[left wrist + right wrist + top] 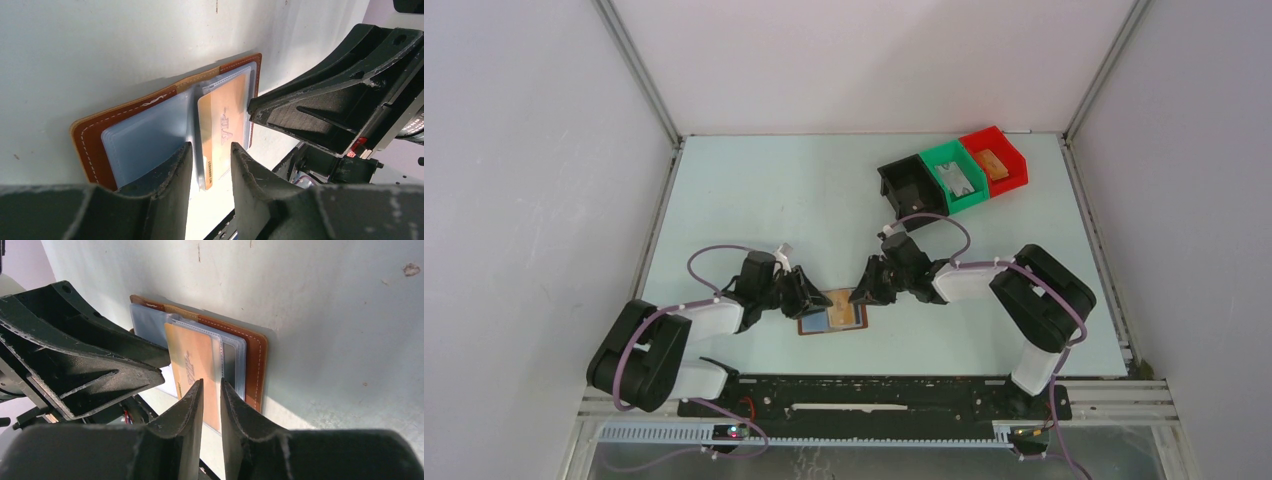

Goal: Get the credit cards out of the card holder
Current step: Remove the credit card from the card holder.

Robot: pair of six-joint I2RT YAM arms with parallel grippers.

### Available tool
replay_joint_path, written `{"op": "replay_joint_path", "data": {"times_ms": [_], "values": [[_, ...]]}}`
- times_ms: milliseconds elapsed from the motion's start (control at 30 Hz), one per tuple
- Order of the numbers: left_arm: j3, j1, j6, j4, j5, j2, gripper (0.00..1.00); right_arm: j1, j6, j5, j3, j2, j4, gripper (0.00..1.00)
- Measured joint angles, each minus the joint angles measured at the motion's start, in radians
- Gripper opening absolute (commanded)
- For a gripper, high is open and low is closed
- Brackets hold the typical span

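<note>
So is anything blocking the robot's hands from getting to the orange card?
Nothing visible does. The orange card pokes out of its clear sleeve in the open wallet, and both the right hand and the left hand sit right at it.

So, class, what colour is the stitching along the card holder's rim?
White stitching on the brown card holder; the left wrist view shows it best.

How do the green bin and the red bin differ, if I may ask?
The green bin holds a grey-white card; the red bin holds a tan-orange card. The green bin sits mid-row, beside the black bin; the red bin ends the row. Both are open-topped, alike in shape.
</note>
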Motion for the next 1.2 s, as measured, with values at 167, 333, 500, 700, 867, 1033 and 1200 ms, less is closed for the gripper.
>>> {"op": "replay_joint_path", "data": {"times_ms": [167, 333, 500, 700, 867, 1033, 1200], "values": [[-0.001, 0.0, 0.0, 0.001, 0.0, 0.0, 0.38, 0.002, 0.0, -0.002, 0.0, 0.002, 0.007, 0.27], [-0.007, 0.0, 0.0, 0.004, 0.0, 0.0, 0.37, 0.003, 0.0, 0.001, 0.0, 0.002, 0.006, 0.27], [-0.008, 0.0, 0.0, 0.004, 0.0, 0.0, 0.37, 0.007, 0.0, 0.014, 0.0, -0.008, -0.001, 0.27], [-0.008, 0.0, 0.0, 0.004, 0.0, 0.0, 0.37, 0.007, 0.0, 0.022, 0.0, -0.018, -0.001, 0.27], [-0.008, 0.0, 0.0, 0.004, 0.0, 0.0, 0.37, 0.007, 0.0, 0.021, 0.0, -0.018, -0.001, 0.27], [-0.008, 0.0, 0.0, 0.004, 0.0, 0.0, 0.36, 0.013, 0.0, 0.02, 0.002, -0.016, -0.001, 0.27], [-0.008, 0.0, 0.0, 0.004, 0.0, 0.0, 0.36, 0.021, 0.0, 0.009, 0.022, 0.015, 0.004, 0.27]]}}
